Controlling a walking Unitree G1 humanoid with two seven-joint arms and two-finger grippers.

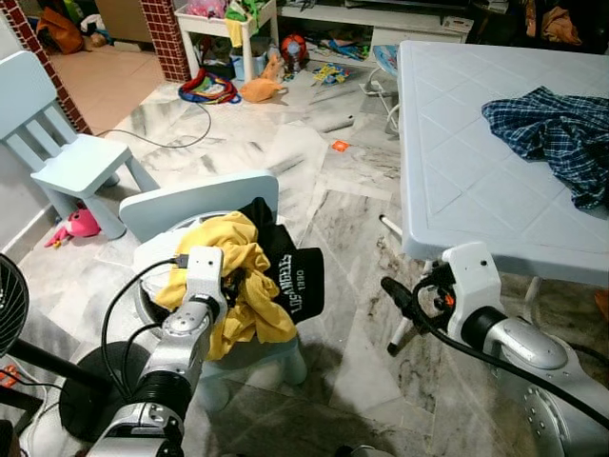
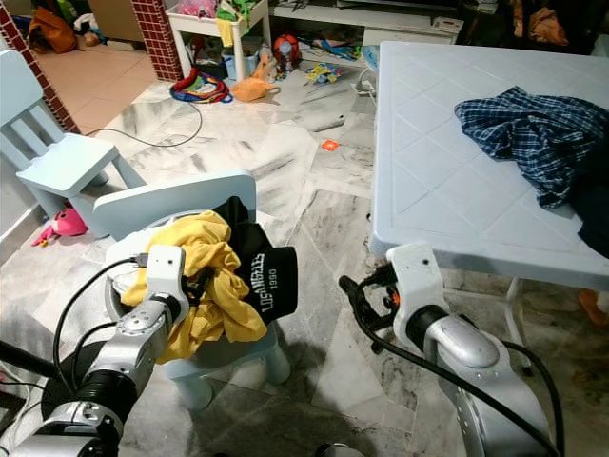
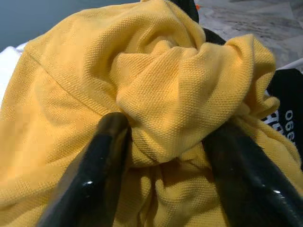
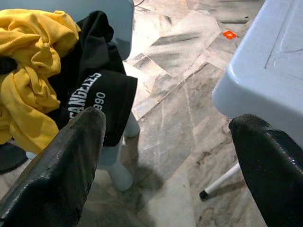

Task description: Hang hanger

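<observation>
A crumpled yellow shirt [image 1: 240,319] lies heaped with a black printed shirt [image 1: 300,274] on a small pale blue chair [image 1: 195,202]. My left gripper [image 3: 168,125] is buried in the heap, with its black fingers [image 3: 102,161] pinching a bunched fold of the yellow shirt [image 3: 156,94]. To the right, my right gripper [image 4: 168,120] hangs open above the marble floor, between the chair and the white table [image 1: 476,162]. Its fingers [image 1: 398,293] hold nothing. I see no hanger in any view.
A blue plaid shirt [image 1: 557,129] lies on the table. Another pale blue chair [image 1: 67,157] stands at the far left, with a pink toy [image 1: 78,225] beside it. A black fan [image 1: 11,305] is at my left. Toys and shelves clutter the back.
</observation>
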